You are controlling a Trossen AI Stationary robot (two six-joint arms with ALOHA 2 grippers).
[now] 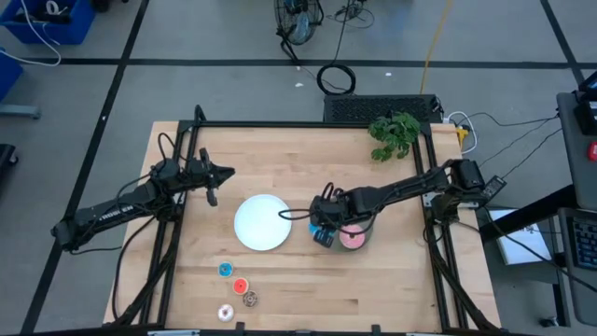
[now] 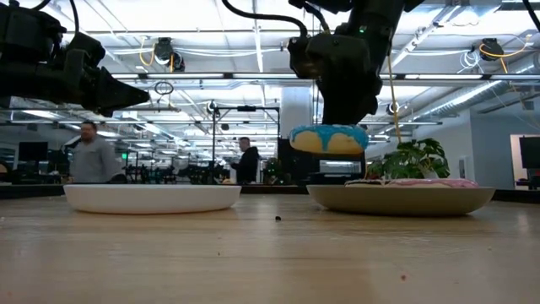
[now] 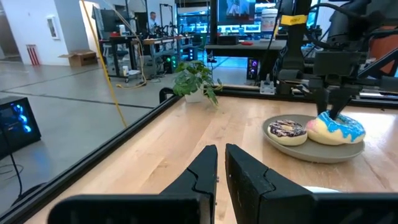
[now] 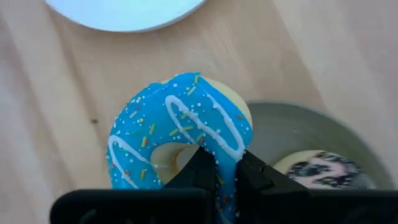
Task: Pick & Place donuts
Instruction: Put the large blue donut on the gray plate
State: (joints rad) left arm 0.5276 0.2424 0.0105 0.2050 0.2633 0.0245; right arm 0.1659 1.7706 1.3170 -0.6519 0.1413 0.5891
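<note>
My right gripper (image 4: 227,177) is shut on the blue sprinkled donut (image 4: 180,134), which hangs in the air (image 2: 329,139) over the near-left rim of the grey plate (image 1: 364,245). The pink donut (image 1: 353,239) and the brown drizzled donut (image 3: 286,130) lie flat on that plate. The tiny donuts, blue (image 1: 225,270), red (image 1: 240,286), brown (image 1: 250,299) and white (image 1: 225,313), lie on the table near its front edge. My left gripper (image 3: 221,168) is shut and empty, raised over the table's left part (image 1: 213,177). My right gripper pinches the blue donut's ring (image 4: 227,152), one finger (image 4: 198,171) through the hole and the other (image 4: 256,177) outside the rim. The fingers come from above, pointing down. The donut is lifted clear (image 2: 329,139), roughly level below the fingers, above the grey plate's edge (image 2: 337,196).
A round white plate (image 1: 262,222) lies at the table's middle, left of the grey plate. A green plant (image 1: 395,135) stands at the far right corner. Black frame rails run along the table's edges. People stand in the room beyond the far edge (image 2: 89,152).
</note>
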